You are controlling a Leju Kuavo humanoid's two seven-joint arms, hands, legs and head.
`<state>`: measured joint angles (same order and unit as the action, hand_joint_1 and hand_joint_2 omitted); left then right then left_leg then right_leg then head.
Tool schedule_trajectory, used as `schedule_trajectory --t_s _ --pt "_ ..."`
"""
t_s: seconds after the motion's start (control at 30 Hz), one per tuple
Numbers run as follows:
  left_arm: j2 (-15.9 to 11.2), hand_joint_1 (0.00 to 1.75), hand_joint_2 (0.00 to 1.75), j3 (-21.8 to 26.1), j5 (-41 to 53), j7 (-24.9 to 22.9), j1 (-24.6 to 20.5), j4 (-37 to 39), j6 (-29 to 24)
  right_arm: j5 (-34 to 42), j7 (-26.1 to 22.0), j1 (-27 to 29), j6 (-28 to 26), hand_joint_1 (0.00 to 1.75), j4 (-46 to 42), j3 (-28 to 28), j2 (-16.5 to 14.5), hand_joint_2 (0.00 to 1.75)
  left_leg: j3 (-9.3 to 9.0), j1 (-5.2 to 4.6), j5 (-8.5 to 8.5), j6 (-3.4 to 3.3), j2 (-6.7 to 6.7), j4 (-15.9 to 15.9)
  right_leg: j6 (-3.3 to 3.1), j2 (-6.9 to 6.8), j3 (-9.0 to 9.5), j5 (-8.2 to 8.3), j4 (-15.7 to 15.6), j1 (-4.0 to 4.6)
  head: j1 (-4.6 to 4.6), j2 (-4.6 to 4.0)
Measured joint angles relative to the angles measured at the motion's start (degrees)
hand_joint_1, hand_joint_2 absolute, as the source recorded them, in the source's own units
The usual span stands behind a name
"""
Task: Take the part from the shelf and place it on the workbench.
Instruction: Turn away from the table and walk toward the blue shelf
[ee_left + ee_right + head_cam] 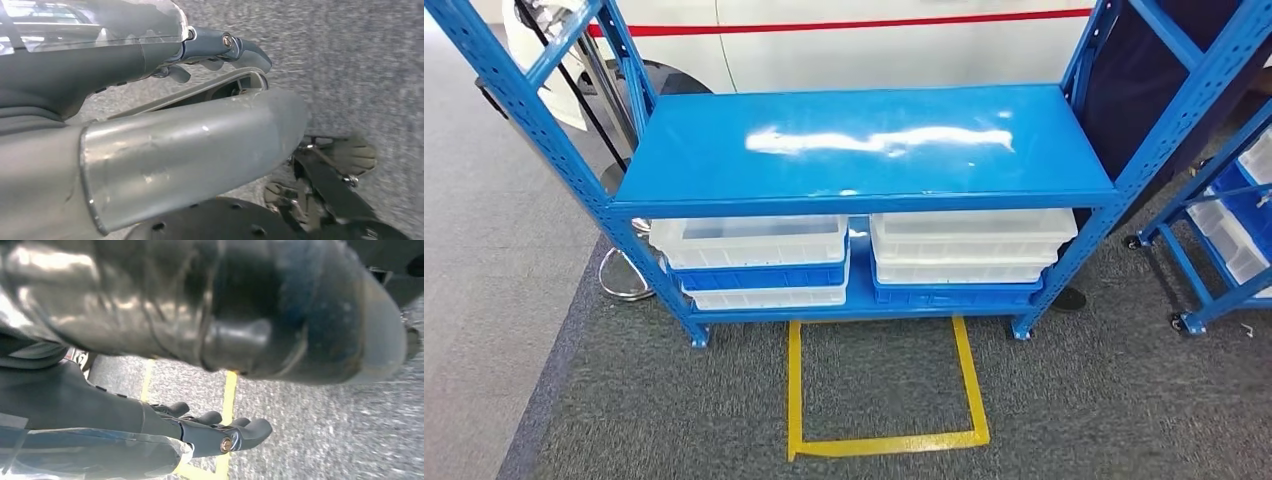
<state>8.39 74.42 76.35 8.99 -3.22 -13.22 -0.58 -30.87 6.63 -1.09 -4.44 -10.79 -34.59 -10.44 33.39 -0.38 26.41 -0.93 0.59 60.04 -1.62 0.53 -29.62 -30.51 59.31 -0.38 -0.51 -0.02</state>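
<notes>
Yellow tape [884,400] marking a square is seen on the grey carpet [1074,400] nearest the head camera, just before the blue shelf [864,150]. On the lower level of the shelf, stacked white and blue bins [759,262] are stored in two piles side by side; its glossy top board carries only a glare. Which item is the part cannot be told: none is plainly visible, and it is presumably held inside one of the bins.

If the part lies in a bin, it should be judged rigid and fairly light, and the bin's smooth plastic is likely slippery; a hold on the bin's rim, or on the part's broadest firm edge, would be advised. The low level calls for a deep reach or a bend.

In the left wrist view, the left hand [220,52] is seen above the carpet with its fingers extended and nothing in it. In the right wrist view, the right hand [215,432] is seen with fingers loosely curled, holding nothing, over the yellow tape.

Behind the shelf a white vehicle body [874,40] with a red stripe is seen, and a second blue rack [1224,230] with white bins is placed to the right. No tabletop is seen.
</notes>
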Motion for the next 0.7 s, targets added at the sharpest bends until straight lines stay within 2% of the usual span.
schedule_trajectory --t_s 0.07,0.13,0.17,0.2,0.27,0.3,0.33,0.37,0.43,0.47,0.5,0.53,0.63,0.67,0.7 --pt "0.0 0.00 0.00 0.0 0.1 0.0 0.0 0.0 0.0 -0.2 0.0 -0.1 0.0 0.00 0.0 0.0 -0.1 0.00 -0.67 -0.28 0.23 -0.51 -0.03 -1.4 0.63 0.01 0.17 -0.20 -0.3 -0.04 0.01 0.00" --pt "0.0 0.00 0.00 0.0 0.1 -0.1 0.0 0.0 0.0 -0.4 0.1 -0.2 0.0 0.00 0.0 0.0 -0.2 0.00 -1.35 0.03 0.00 -0.85 -0.07 -2.3 1.25 -0.13 0.48 -0.63 -0.2 -0.06 -0.01 0.00" --pt "0.0 0.00 0.00 0.0 0.1 -0.1 0.1 0.0 0.0 -0.5 0.1 -0.2 0.1 0.00 0.0 0.0 -0.2 0.00 -1.78 0.23 -0.08 -1.08 -0.06 -2.9 1.54 -0.19 0.03 -1.39 1.0 -0.03 -0.02 0.00" --pt "0.0 0.00 0.00 0.0 0.2 -0.1 0.0 0.0 0.0 -0.6 0.1 -0.2 0.1 0.00 0.0 0.0 -0.2 0.00 -2.18 0.43 -0.09 -1.32 -0.03 -3.3 1.79 -0.24 -1.13 -2.63 3.4 -0.02 -0.03 0.00" --pt "0.0 0.00 0.00 0.0 0.2 -0.2 0.0 0.0 0.0 -0.7 0.1 -0.2 0.1 0.00 0.0 0.0 -0.2 0.00 -2.52 0.37 0.29 -1.69 0.00 -3.5 2.13 -0.25 -5.53 -5.55 10.7 -0.15 -0.04 0.00" --pt "0.0 0.00 0.00 0.0 0.3 -0.2 -0.1 0.0 0.0 -0.8 0.1 -0.1 0.1 0.00 0.0 0.0 -0.2 0.00 -2.72 0.35 0.56 -1.75 0.00 -3.4 2.28 -0.26 -7.65 -6.17 13.8 -0.23 -0.03 0.00" --pt "0.0 0.00 0.00 0.0 0.4 -0.2 -0.1 0.0 0.0 -0.8 0.1 -0.1 0.1 0.00 0.0 0.0 -0.1 0.00 -3.06 0.34 0.89 -1.75 -0.01 -3.4 2.40 -0.27 -8.94 -5.63 15.2 -0.32 -0.03 0.00" --pt "0.0 0.00 0.00 0.0 0.4 -0.2 0.0 0.0 0.0 -0.9 0.1 -0.1 0.1 0.00 0.0 0.0 -0.1 0.00 -3.53 0.37 1.26 -1.67 -0.05 -3.4 2.46 -0.30 -9.08 -3.90 14.4 -0.39 -0.04 0.00" --pt "0.1 0.00 0.00 0.0 0.5 -0.2 0.1 0.0 0.1 -0.9 0.1 0.1 0.1 0.00 0.0 0.0 -0.1 0.00 -4.59 0.43 2.17 -1.28 -0.11 -3.3 2.32 -0.45 -6.64 1.09 7.7 -0.47 -0.04 0.00" --pt "0.1 0.00 0.00 0.0 0.5 -0.2 0.1 0.0 0.2 -1.0 0.1 0.1 0.1 0.00 0.0 0.0 0.0 0.00 -4.94 0.33 2.70 -0.95 -0.12 -3.1 2.15 -0.53 -5.14 2.62 4.2 -0.39 -0.05 0.00" --pt "0.2 0.00 0.00 0.0 0.5 -0.2 0.0 0.0 0.2 -1.0 0.0 0.2 0.1 0.00 0.0 0.0 0.0 0.00 -5.10 0.24 3.11 -0.61 -0.10 -2.9 1.87 -0.56 -4.13 3.29 1.9 -0.33 -0.03 0.00" --pt "0.2 0.00 0.00 0.0 0.5 -0.2 0.0 0.0 0.2 -1.0 0.0 0.1 0.1 0.00 0.0 0.0 0.0 0.00 -5.15 0.14 3.44 -0.27 -0.07 -2.9 1.55 -0.55 -3.65 3.12 0.9 -0.22 -0.03 0.00" --pt "0.2 0.00 0.00 0.0 0.5 -0.1 -0.3 0.0 0.2 -1.1 0.0 0.0 0.1 0.00 0.0 0.0 0.0 0.00 -5.50 0.12 4.23 0.60 -0.02 -2.6 0.57 -0.41 -3.12 2.43 0.3 -0.28 -0.02 0.00" --pt "0.2 0.00 0.00 0.0 0.6 -0.1 -0.3 0.0 0.2 -1.1 0.0 0.1 0.2 0.00 0.0 0.0 0.0 0.00 -5.17 0.19 4.95 0.95 -0.05 -1.4 0.27 -0.45 -2.79 2.27 0.1 -0.39 -0.01 0.00" --pt "0.1 0.00 0.00 0.0 0.6 0.0 -0.3 0.0 0.2 -1.2 0.0 0.1 0.2 0.00 0.0 0.0 0.0 0.00 -4.10 0.31 6.19 1.32 -0.10 1.0 -0.01 -0.50 -2.44 2.11 0.0 -0.51 -0.01 0.00"
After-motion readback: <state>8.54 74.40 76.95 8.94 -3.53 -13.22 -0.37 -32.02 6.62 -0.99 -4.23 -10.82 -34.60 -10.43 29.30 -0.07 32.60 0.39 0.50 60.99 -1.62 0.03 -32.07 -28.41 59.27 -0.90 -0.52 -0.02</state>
